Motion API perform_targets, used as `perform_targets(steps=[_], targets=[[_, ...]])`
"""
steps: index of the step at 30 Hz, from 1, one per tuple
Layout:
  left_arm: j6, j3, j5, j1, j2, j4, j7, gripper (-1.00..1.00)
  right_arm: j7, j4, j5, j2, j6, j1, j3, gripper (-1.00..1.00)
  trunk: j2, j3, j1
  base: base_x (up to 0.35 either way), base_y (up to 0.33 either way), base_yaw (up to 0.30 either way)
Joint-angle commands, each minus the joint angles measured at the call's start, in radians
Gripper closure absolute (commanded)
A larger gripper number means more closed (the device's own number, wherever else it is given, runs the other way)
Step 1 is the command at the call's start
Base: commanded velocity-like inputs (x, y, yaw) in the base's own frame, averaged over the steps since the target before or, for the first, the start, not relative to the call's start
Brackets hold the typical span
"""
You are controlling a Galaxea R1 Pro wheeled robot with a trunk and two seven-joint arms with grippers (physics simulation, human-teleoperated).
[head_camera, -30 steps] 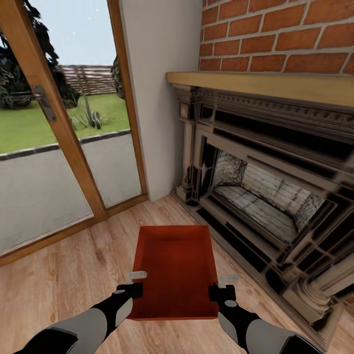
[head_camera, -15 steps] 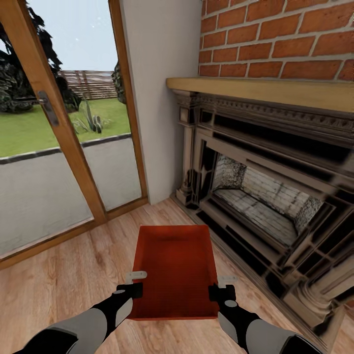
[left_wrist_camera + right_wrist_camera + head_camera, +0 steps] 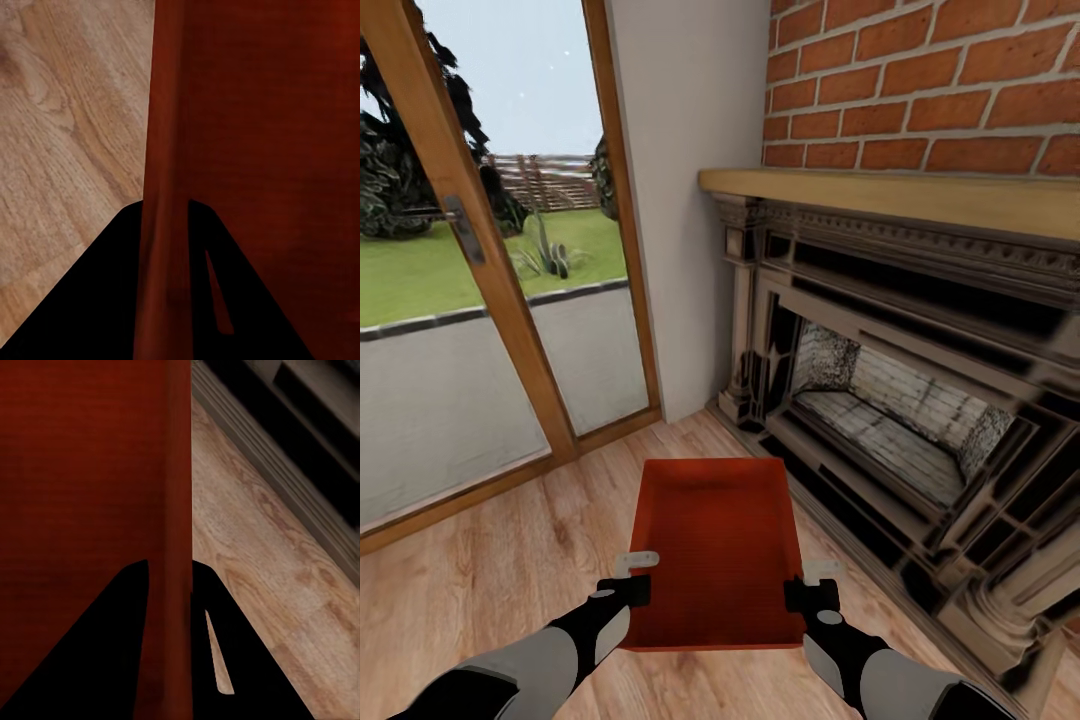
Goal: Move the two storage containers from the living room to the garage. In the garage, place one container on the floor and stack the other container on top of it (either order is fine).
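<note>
A: Where is the storage container (image 3: 715, 545) right now?

B: Held up in front of the robot, over the light wood plank floor (image 3: 490, 580) of the living room. It is open-topped and looks empty, its long axis pointing away from the robot. The left gripper (image 3: 628, 578) clamps its left wall and the right gripper (image 3: 812, 583) clamps its right wall, both near the end closest to the robot.

A: Do the wrist cameras bear that out?

B: Yes. In each wrist view the ribbed red wall runs straight between the two dark fingers, one inside the bin and one outside, so both grippers are clenched on the rim.

A: And around it?

B: An ornate dark fireplace (image 3: 900, 400) just to the right, under a pale mantel (image 3: 890, 192) and a red brick chimney (image 3: 920, 85). To the left, a wood-framed glass door (image 3: 470, 300) with a lawn beyond.

A: Which step is this?

B: I judge it the carrying step for one container; nothing of the garage is visible. The next move calls for turning the base away from this corner while keeping both arms level, so the bin does not slip or clip the fireplace.
</note>
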Motion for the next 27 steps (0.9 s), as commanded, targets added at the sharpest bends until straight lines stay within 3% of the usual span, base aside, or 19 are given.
perform_targets(steps=[1, 27], targets=[[-0.01, 0.039, -0.002, -0.002, 0.003, -0.002, 0.068, 1.0, 0.003, 0.002, -0.021, 0.0, 0.0, 0.0, 0.026, 1.0, -0.001, 0.001, 0.0, 0.0, 0.0, 0.0], [-0.01, 0.039, -0.002, -0.002, 0.003, 0.0, 0.068, 1.0, 0.003, 0.002, -0.021, 0.0, 0.0, 0.0, 0.026, 1.0, -0.001, 0.041, 0.0, 0.0, 0.0, 0.0]])
